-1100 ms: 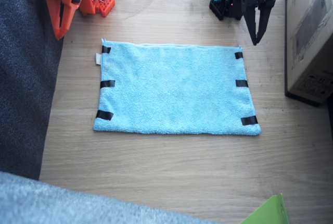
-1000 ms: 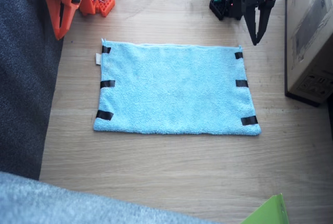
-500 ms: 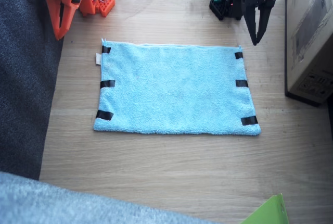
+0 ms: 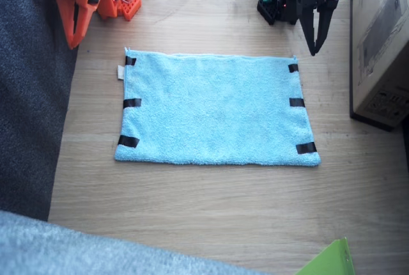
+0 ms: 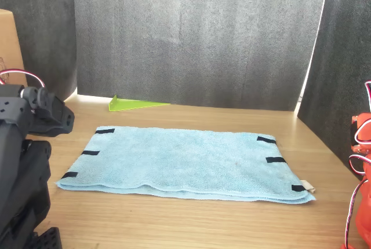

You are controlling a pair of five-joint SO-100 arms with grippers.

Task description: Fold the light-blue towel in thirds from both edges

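Hanging parked at the table's far edge, the left gripper [image 4: 315, 43] and right gripper [image 4: 73, 35] are seen with jaws closed and nothing held. The towel [image 4: 214, 110] lies flat and unfolded at mid-table [image 4: 211, 211], between both arms. A first fold is judged best started by pinching one taped short edge [image 4: 296, 103] at both corners.

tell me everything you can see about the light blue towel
The light-blue towel is a fluffy terry rectangle lying flat and unfolded on the wooden table. Three short black tape strips mark each short edge, and a small white tag sticks out at one corner. Neither gripper touches it.
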